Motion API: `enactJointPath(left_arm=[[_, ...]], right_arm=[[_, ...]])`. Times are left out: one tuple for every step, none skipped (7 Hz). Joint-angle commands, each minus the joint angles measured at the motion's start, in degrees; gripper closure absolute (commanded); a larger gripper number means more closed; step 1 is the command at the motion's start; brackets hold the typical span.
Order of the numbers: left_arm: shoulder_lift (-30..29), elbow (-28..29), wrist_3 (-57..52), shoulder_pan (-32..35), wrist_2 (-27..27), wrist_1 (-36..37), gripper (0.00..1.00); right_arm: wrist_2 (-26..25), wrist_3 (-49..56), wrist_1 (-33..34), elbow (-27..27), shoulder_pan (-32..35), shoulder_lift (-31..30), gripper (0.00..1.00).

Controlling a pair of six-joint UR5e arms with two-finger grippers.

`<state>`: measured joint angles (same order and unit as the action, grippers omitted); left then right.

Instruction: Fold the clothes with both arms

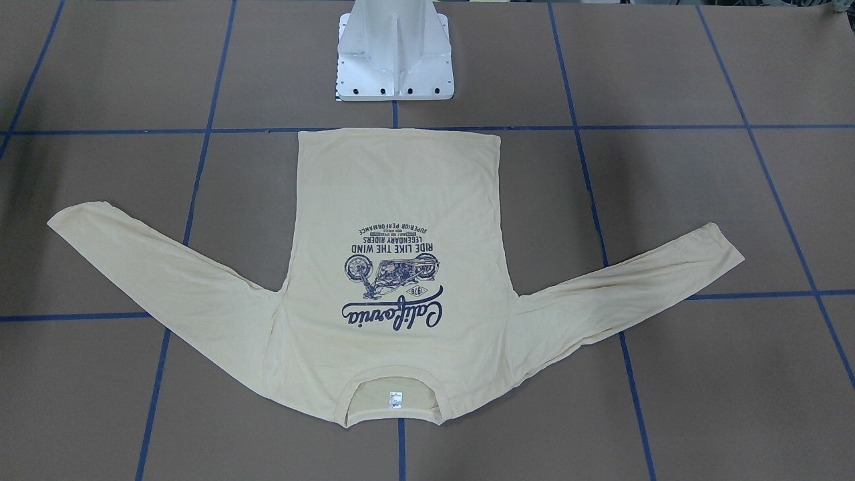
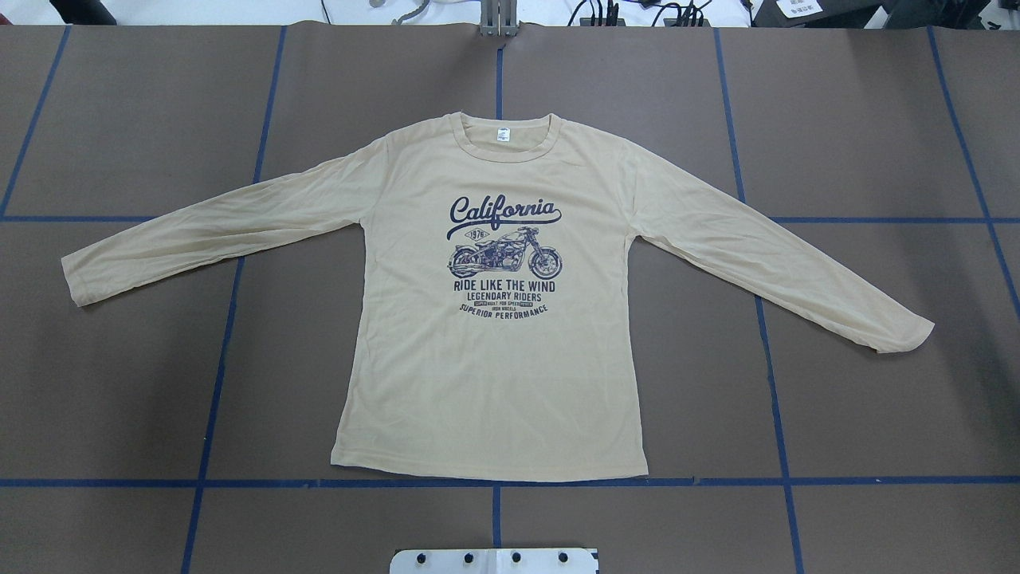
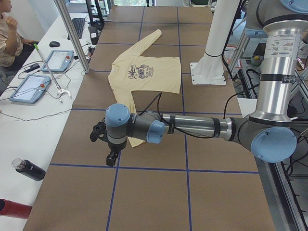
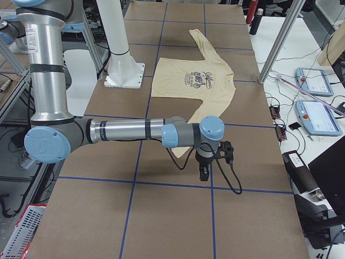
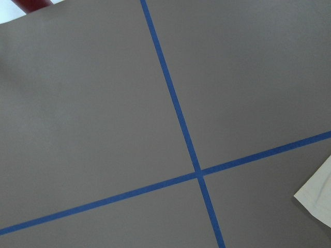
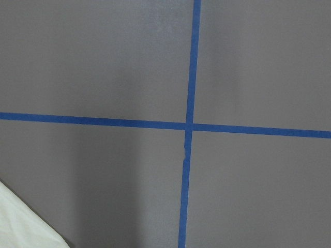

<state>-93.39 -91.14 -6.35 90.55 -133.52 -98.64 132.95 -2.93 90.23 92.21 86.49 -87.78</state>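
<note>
T-shirt (image 2: 494,375): you'll find it flat at the middle of the bench (image 2: 119,383), print up, sleeves spread, collar toward the far edge.
Left gripper (image 3: 110,159): over the bench's left end, pointing down; you cannot tell the finger spread.
Right gripper (image 4: 204,174): over the right end; finger spread likewise unclear.

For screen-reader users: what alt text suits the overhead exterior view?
A pale cream-yellow long-sleeved T-shirt lies flat and unfolded on a brown table gridded with blue tape, sleeves spread wide, collar toward the far edge. Its navy "California" motorcycle print faces up; a white pedestal base peeks in at the bottom.
</note>
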Motion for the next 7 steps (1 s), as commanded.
enactJointPath(left_arm=[[1.5,-6.8,0.2,0.1,-0.9,2.8,0.00],[2.6,-7.0,0.1,0.1,-0.7,2.6,0.00],[3.3,-7.2,-0.1,0.2,-0.7,2.4,0.00],[3.4,-7.0,0.0,0.0,-0.7,2.5,0.00],[3.3,-6.9,0.1,-0.1,-0.9,2.3,0.00],[3.4,-6.9,0.2,-0.1,-0.9,2.3,0.00],[3.4,-7.0,0.3,-0.1,-1.0,2.4,0.00]], right_arm=[[0.4,0.0,0.2,1.1,0.1,-0.5,0.00],[0.0,0.0,0.1,1.0,0.0,0.0,0.00],[0.4,0.1,0.4,1.1,0.1,-0.1,0.00],[0.3,0.1,-0.1,1.3,-0.1,-0.6,0.00],[0.7,0.5,-1.4,-0.5,-1.0,-1.6,0.00],[1.9,0.0,-7.7,-0.7,-6.1,-2.4,0.00],[0.6,-1.6,-10.3,-1.1,-11.8,-2.9,0.00]])
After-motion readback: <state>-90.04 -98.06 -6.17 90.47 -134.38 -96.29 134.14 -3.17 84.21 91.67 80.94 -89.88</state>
